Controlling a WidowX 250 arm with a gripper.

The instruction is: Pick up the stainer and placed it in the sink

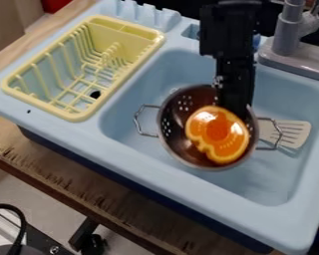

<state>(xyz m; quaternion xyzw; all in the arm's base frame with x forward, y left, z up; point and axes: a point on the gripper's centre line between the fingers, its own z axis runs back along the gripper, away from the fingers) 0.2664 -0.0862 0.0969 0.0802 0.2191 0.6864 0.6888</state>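
One colander (173, 130) shows by the gripper (238, 110), whose opening and hold I cannot tell.

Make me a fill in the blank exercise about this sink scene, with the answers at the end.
The strainer has ______ wire handles.
The dish rack is coloured ______.
The orange toy food lies inside the ______.
In the picture, the slotted spatula pokes out to the ______ of the strainer.

Missing words: two; yellow; strainer; right.
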